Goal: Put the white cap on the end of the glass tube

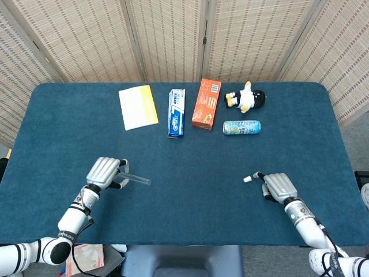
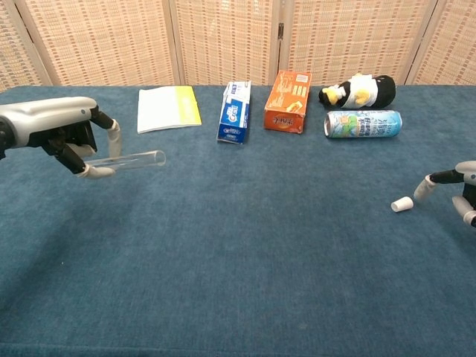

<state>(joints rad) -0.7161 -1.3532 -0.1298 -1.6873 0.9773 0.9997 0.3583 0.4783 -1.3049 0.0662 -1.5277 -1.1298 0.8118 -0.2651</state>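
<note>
My left hand holds the clear glass tube above the blue table at the left, the tube pointing right and roughly level. The small white cap lies on its side on the cloth at the right. My right hand hovers just to the right of the cap with fingers apart, one fingertip close to the cap but not touching it.
Along the back of the table lie a white and yellow booklet, a toothpaste box, an orange box, a penguin plush and a can on its side.
</note>
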